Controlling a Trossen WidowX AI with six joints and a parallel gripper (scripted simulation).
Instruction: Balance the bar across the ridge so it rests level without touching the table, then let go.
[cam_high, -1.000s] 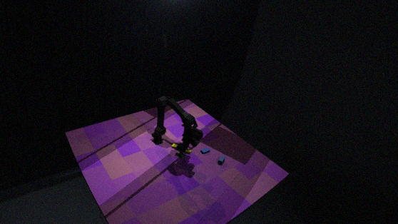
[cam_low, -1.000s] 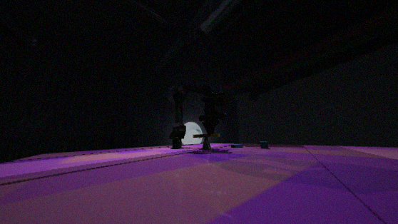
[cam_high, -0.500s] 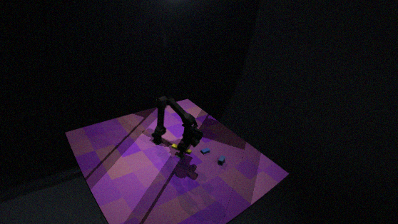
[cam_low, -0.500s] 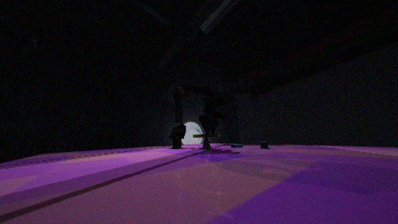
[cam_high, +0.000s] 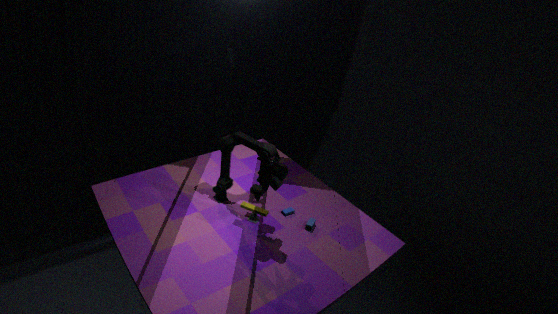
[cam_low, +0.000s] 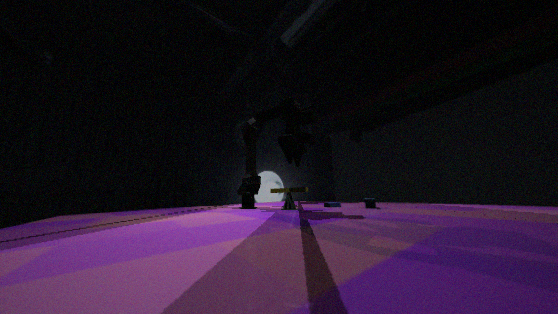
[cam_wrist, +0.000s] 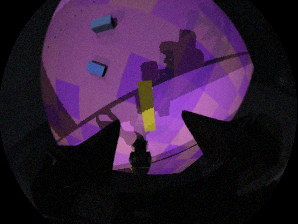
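Observation:
The yellow bar (cam_high: 254, 208) (cam_low: 289, 190) (cam_wrist: 147, 104) lies across the small dark ridge (cam_high: 254, 216) (cam_low: 289, 201). In the exterior view it looks level, with both ends off the purple table (cam_high: 200, 250). My gripper (cam_high: 258, 193) (cam_low: 295, 159) (cam_wrist: 150, 117) is open and empty. It hangs well above the bar's middle and does not touch it. In the wrist view the bar shows between and beyond the two dark fingers.
Two blue blocks (cam_high: 287, 211) (cam_high: 310, 224) (cam_wrist: 103, 24) (cam_wrist: 97, 68) lie on the table to the right of the ridge. The arm's base (cam_high: 222, 192) (cam_low: 248, 192) stands behind the bar. The table's edges drop into darkness.

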